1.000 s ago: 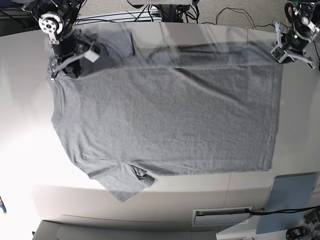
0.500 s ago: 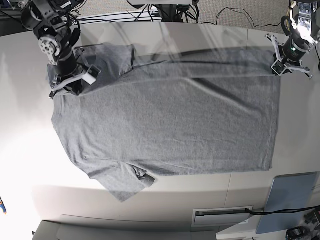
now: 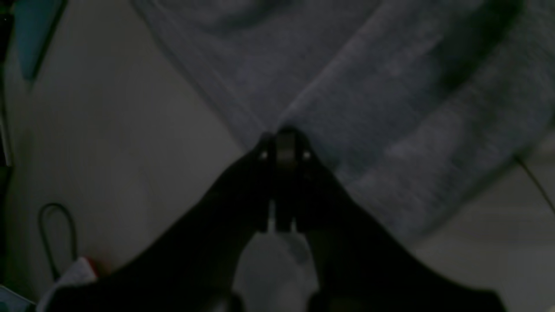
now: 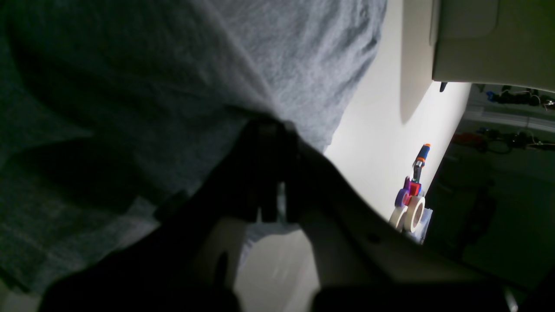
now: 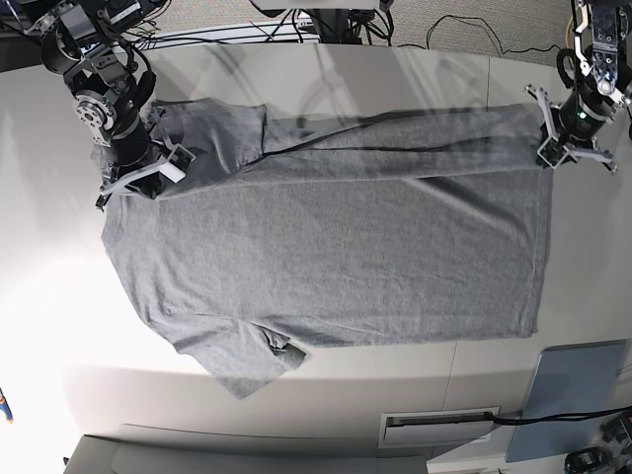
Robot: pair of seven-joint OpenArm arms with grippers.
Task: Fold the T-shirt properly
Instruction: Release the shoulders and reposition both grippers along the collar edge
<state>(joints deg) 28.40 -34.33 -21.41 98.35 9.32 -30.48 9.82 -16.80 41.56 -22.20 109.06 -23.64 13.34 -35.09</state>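
We treat the T-shirt (image 5: 336, 247) as a light, limp, soft cotton sheet: it has no stiffness, it sags between any two held points, and it drags on the table (image 5: 296, 385) rather than sliding freely. We judge it neither fragile nor slippery. It lies spread plain side up across the middle of the table, neck end toward the base view's left and hem toward its right, with the far long edge raised off the surface and stretched as a fold between the two arms.

The sound places to take hold are the corners of that far edge, at the shoulder and at the hem, so that the fold line runs straight. In our judgement, unequal height or tension would skew it.

The left gripper (image 3: 284, 145) has its jaws pressed together, pinching the fabric at the hem corner; cloth fans out directly from the tips. The right gripper (image 4: 271, 130) is likewise clamped together on the cloth at the shoulder end, with fabric draped over it.
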